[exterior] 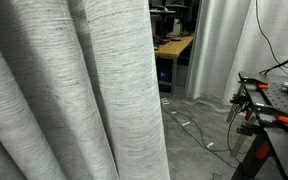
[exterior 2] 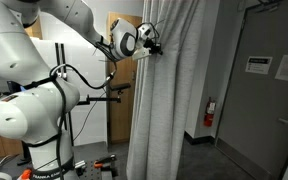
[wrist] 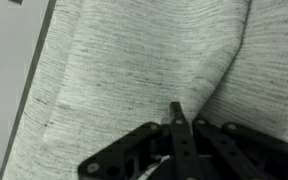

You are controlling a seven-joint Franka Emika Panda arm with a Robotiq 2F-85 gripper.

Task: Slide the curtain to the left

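Note:
The curtain [exterior: 74,90] is light-grey heathered fabric in deep vertical folds and fills the left half of an exterior view. In an exterior view it hangs as a tall column [exterior 2: 169,100] in mid-frame. My gripper [exterior 2: 152,45] is at its upper left edge, with the arm reaching in from the left. In the wrist view the curtain [wrist: 134,50] fills the frame. The gripper's black fingers [wrist: 177,110] are closed together against the fabric, and a fold runs up to the right from their tip. The gripper is hidden in the exterior view that the curtain fills.
A black table with orange clamps [exterior: 274,100] stands at the right, with cables on the floor [exterior: 189,125] and pale white drapes [exterior: 224,50] behind. A wooden desk [exterior: 174,45] is at the back. The robot's white base [exterior 2: 34,110], a grey door [exterior 2: 269,80] and a fire extinguisher [exterior 2: 209,112] flank the curtain.

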